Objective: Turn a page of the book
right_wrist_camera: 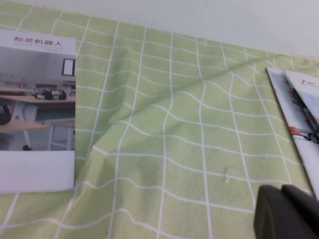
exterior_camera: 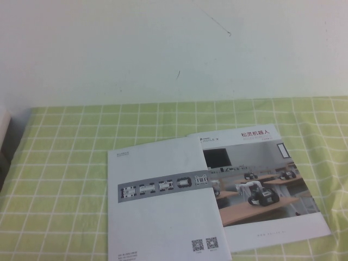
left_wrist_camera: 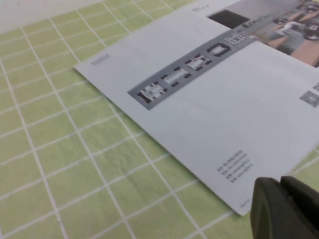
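The book (exterior_camera: 163, 212) lies flat on the green checked cloth, near the front. Its white sheet with a grey strip of rover photos and two QR codes overlaps the cover with the room photo (exterior_camera: 261, 185). Neither arm shows in the high view. In the left wrist view the left gripper (left_wrist_camera: 282, 209) is shut and empty, just beside the near corner of the white sheet (left_wrist_camera: 214, 109). In the right wrist view the right gripper (right_wrist_camera: 283, 211) is shut and empty over bare cloth, well away from the cover (right_wrist_camera: 35, 109).
The green checked cloth (exterior_camera: 65, 163) covers the table and is wrinkled to the right of the book (right_wrist_camera: 164, 124). A white wall (exterior_camera: 163, 49) stands behind. Another printed brochure (right_wrist_camera: 301, 114) lies by the right gripper. A pale object (exterior_camera: 4, 130) sits at the far left edge.
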`<state>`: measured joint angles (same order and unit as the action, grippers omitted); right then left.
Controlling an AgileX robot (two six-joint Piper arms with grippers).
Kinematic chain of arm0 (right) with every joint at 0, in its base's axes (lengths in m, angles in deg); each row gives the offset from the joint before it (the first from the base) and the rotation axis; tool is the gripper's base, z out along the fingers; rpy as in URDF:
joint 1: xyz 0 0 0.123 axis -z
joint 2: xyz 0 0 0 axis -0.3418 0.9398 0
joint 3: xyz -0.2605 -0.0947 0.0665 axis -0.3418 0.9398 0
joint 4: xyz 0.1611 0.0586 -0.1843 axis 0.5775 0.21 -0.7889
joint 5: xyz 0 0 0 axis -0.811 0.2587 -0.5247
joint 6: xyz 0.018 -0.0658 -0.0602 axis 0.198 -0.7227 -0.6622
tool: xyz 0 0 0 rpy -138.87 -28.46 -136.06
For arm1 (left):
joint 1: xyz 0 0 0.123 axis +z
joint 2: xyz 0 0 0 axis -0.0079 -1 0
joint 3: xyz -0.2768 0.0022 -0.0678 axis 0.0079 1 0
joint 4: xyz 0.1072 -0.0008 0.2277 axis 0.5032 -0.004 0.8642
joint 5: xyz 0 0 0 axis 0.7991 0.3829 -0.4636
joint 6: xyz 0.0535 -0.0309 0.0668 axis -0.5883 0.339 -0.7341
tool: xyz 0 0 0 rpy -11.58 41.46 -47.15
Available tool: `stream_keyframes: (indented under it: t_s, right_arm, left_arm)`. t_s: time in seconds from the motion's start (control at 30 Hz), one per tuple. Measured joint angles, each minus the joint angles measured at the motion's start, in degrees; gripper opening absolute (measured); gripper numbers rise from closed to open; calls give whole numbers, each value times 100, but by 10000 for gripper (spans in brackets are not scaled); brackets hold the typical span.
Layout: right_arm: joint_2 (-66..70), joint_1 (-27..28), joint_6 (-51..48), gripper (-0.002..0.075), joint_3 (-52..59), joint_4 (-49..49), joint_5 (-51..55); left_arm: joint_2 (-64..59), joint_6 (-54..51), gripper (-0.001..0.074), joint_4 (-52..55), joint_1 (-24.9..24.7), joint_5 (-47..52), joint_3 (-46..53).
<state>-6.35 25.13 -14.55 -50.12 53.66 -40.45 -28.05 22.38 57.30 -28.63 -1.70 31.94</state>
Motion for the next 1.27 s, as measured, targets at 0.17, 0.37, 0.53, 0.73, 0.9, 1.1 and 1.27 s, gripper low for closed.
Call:
stream_keyframes:
  t_s: [0.17, 0.37, 0.53, 0.73, 0.9, 1.1, 1.27]
  right_arm:
    - [0, 0, 0, -2, 0, 0, 0]
    - [0, 0, 4, -2, 0, 0, 0]
    - [0, 0, 14, -2, 0, 0, 0]
    - [0, 0, 18, -2, 0, 0, 0]
    - [0, 0, 27, -2, 0, 0, 0]
    - [0, 0, 27, -2, 0, 0, 0]
    - [0, 0, 27, -2, 0, 0, 0]
  left_arm:
    - [0, -11, -4, 326, 229, -897, 262]
    - [27, 115, -4, 418, 1212, -1113, 262]
    - [462, 654, -4, 488, 2283, -716, 262]
    - [706, 788, -4, 491, 3172, -275, 262]
    - [709, 788, -4, 294, 3329, -219, 262]
    - [709, 788, -4, 185, 3318, -219, 262]
    - [709, 788, -4, 14, 3232, -219, 262]
